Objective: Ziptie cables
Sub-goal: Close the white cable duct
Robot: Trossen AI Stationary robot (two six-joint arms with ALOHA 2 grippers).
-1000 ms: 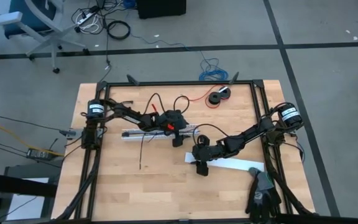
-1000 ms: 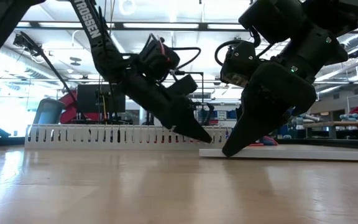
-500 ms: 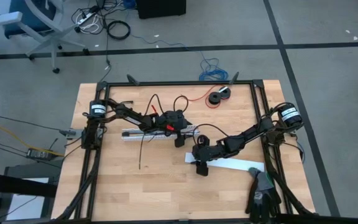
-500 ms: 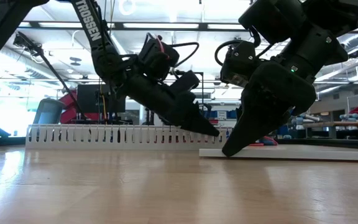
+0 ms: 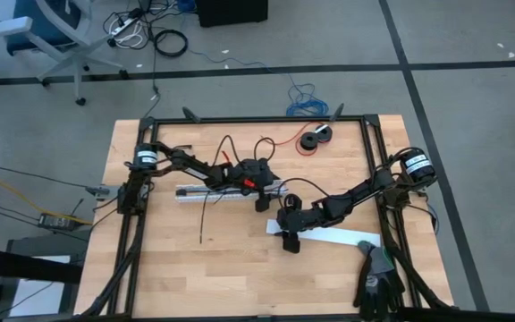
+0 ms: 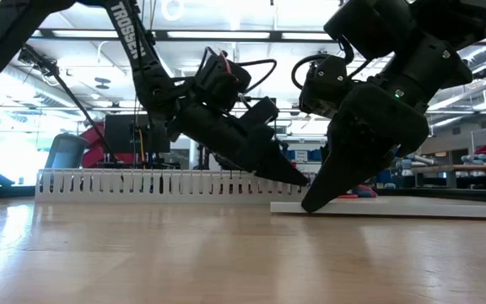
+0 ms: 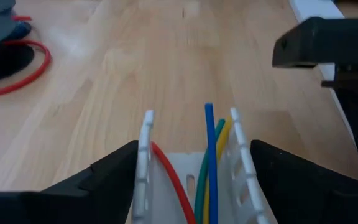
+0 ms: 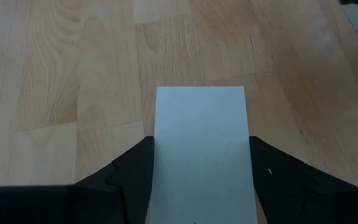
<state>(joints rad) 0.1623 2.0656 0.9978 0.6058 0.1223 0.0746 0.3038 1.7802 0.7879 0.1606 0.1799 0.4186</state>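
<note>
A white slotted duct (image 5: 222,190) lies flat on the table. The cables (image 7: 210,168), red, green, yellow and blue, run inside it to its right end. My left gripper (image 7: 191,186) is open at that end, one finger outside each slotted wall (image 7: 145,155); it also shows in the high view (image 5: 262,202). Nearer the front lies a flat white strip (image 5: 333,234), with my right gripper (image 5: 289,240) shut on its left end. My left gripper stands astride the duct's right end, slanting down from the table's left, along the duct. Its fingers (image 7: 114,174) lie close against the walls, but I cannot tell whether they touch. My right gripper pinches the strip's two long edges (image 8: 155,143) between its fingers, at the strip's left end (image 6: 310,205). The fingers slant down from the right, along the strip, which lies flat on the table.
Two black spools (image 5: 316,139) with a single red wire (image 7: 23,68) sit at the far right. A thin black cable (image 5: 202,219) lies in front of the duct. A dark glove (image 5: 378,277) rests at the near right corner. Bare wood spreads at the near left.
My left gripper has gone a little toward the table's right edge, along the duct toward my right gripper, and has tipped nearer to level. The duct and the white strip have stayed in place.
</note>
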